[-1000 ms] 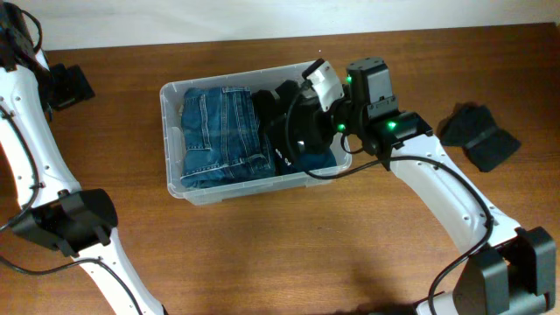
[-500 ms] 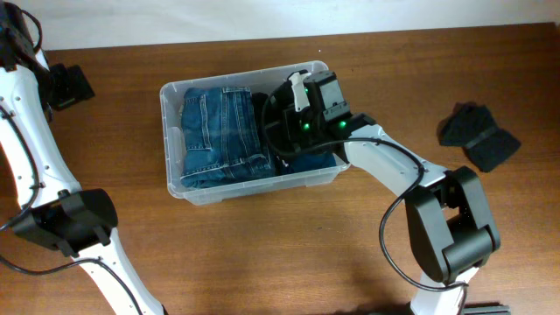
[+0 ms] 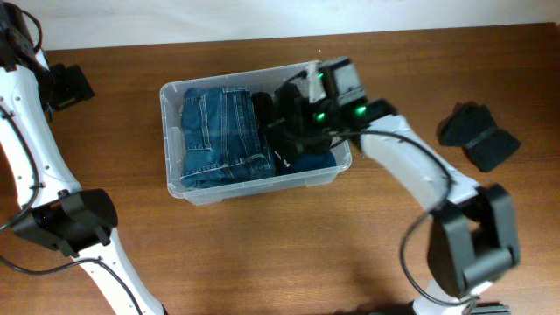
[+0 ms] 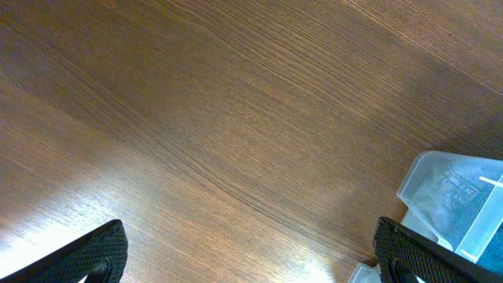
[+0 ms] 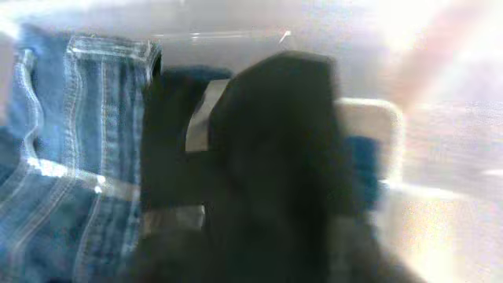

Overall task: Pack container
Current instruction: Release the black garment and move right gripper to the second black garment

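Observation:
The clear plastic container [image 3: 171, 140] stands mid-table. Folded blue jeans [image 3: 223, 136] fill its left half. A black garment [image 3: 282, 105] lies in its right half over something dark blue [image 3: 317, 161]. My right gripper [image 3: 293, 122] reaches down into the container from the right, against the black garment. In the blurred right wrist view the black garment [image 5: 275, 173] fills the middle of the frame and hides the jaws, with the jeans [image 5: 71, 157] to its left. My left gripper [image 4: 251, 267] hangs open over bare wood at the far left, and a corner of the container [image 4: 452, 200] shows beside it.
A second black folded cloth [image 3: 477, 136] lies on the table to the right of the container. The left arm's white links [image 3: 26, 131] run down the left edge. The table's far edge meets a pale wall.
My right wrist swung left over the container's right half, then eased back a little to the right. The black garment now sits lower in the container. The left arm has not moved.

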`<state>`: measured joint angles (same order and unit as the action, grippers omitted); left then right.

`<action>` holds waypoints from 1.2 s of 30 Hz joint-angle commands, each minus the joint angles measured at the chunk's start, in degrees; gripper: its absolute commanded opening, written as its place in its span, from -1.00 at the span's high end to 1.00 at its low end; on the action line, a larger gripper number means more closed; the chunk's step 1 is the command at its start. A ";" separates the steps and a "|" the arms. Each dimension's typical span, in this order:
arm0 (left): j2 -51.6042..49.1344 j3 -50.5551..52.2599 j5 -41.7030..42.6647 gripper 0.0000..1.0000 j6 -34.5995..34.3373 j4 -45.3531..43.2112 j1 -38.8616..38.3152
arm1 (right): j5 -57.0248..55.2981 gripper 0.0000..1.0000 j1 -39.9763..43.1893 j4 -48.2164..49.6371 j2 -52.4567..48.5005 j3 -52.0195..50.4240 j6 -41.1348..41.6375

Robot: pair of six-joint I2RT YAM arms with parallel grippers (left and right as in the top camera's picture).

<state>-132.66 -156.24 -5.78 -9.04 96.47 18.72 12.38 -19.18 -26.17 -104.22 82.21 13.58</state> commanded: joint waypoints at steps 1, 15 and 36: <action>0.24 -0.87 0.20 -0.99 -0.33 0.04 0.09 | -1.01 -0.97 5.88 -4.11 7.63 5.09 0.26; 0.24 -0.87 0.20 -0.99 -0.35 0.04 0.09 | -1.07 -0.98 45.90 -19.71 10.51 -0.07 12.66; 0.24 -0.87 0.20 -0.99 -0.35 0.04 0.09 | -2.45 -0.61 56.39 -5.25 -9.49 -4.33 1.64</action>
<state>-132.66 -156.24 -5.80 -9.04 96.47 18.72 11.18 37.10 -31.81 -112.36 78.13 16.32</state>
